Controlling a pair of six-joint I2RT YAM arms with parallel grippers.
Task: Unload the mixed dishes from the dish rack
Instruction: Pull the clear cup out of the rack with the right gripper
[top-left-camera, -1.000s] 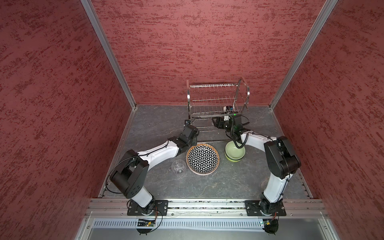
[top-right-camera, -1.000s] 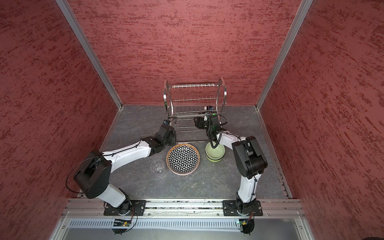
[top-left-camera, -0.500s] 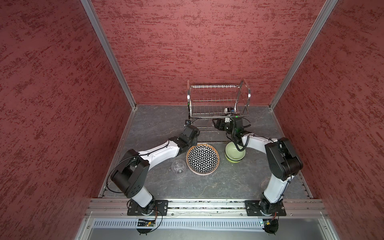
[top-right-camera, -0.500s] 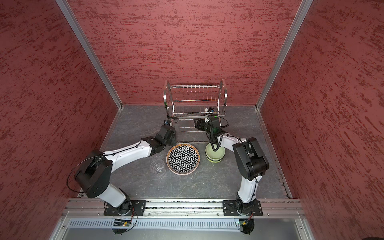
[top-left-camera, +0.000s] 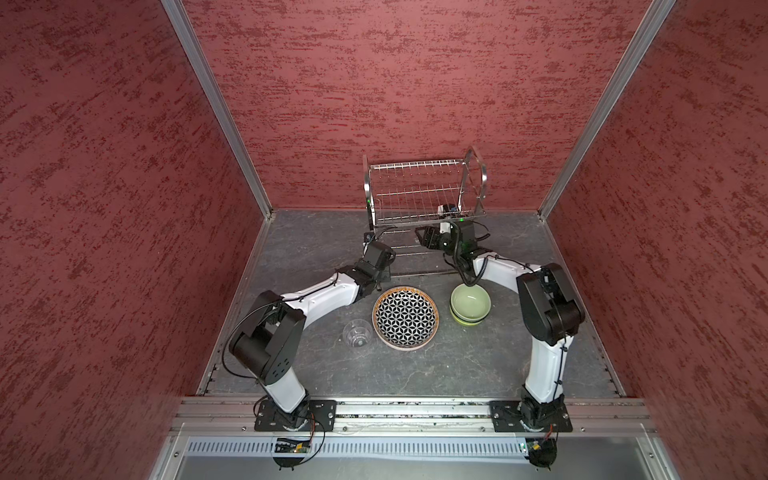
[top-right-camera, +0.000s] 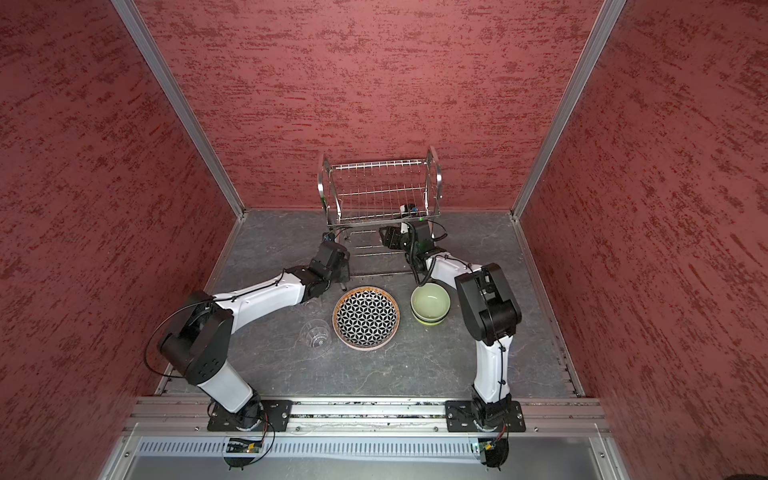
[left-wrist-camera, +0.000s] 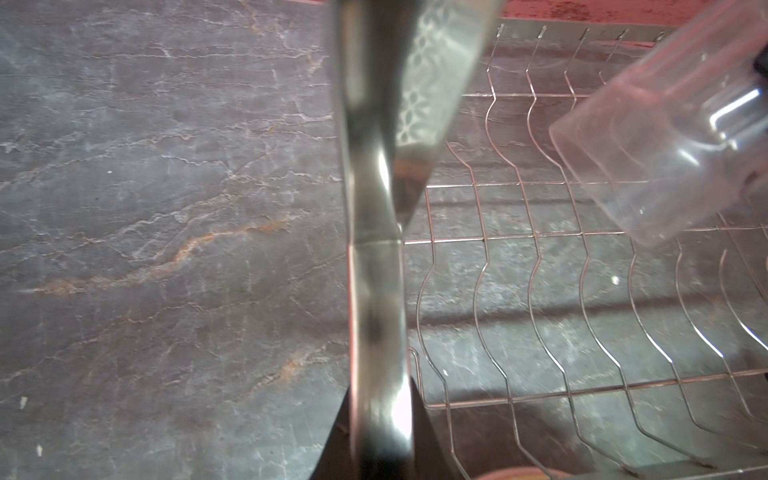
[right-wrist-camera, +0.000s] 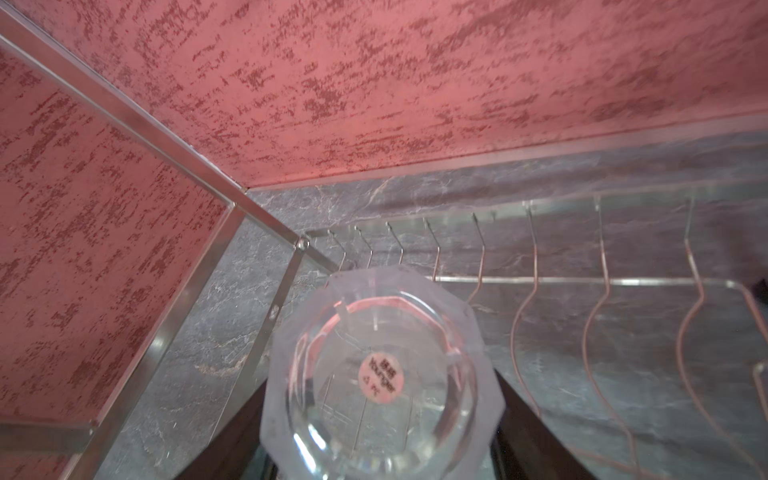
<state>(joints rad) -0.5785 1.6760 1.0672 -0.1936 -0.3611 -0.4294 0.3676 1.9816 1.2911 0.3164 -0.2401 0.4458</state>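
Since a second ago the dish rack (top-left-camera: 365, 187) has shifted slightly leftward in both top views, and your left claw (left-wrist-camera: 380, 444) has drawn together; it now clamps the rack's curved steel side frame on its left end. Your right claw (right-wrist-camera: 380, 432) reaches into the lower tier and grips a clear tumbler (right-wrist-camera: 376, 374) by its sides, base toward the wrist camera, tilted over the wire slots; you cannot tell whether it touches them. On the surface (top-left-camera: 415, 374), in front of the rack, lie the black-and-white plate (top-left-camera: 405, 318), two stacked green bowls (top-left-camera: 471, 305) to its right and a second tumbler (top-left-camera: 357, 333) to its left.
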